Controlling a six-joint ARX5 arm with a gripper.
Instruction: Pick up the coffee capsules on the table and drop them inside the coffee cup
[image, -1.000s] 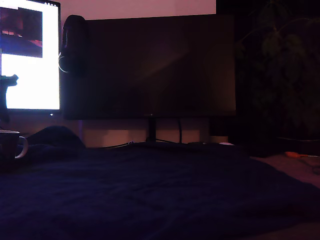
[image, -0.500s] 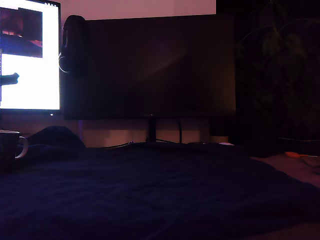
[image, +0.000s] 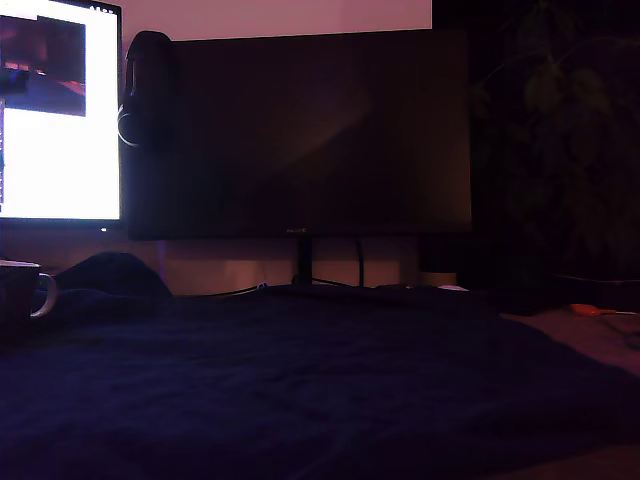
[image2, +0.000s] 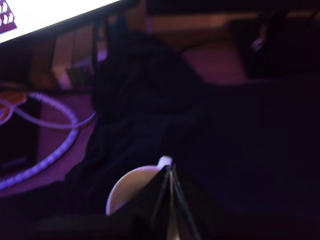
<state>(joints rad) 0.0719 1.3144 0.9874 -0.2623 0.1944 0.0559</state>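
The gripper (image2: 170, 200) hangs directly above the coffee cup (image2: 131, 190), whose pale rim lies just beneath the fingers; these look pressed together, with no coffee capsule visible between them. In the exterior view the cup (image: 22, 290) stands at the table's (image: 320, 390) far left edge.

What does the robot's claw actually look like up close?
In the wrist view the gripper shows as two dark, nearly black fingers with thin pale edges, narrowing towards the tips. The dim light hides any markings or cables. The exterior view does not show it.
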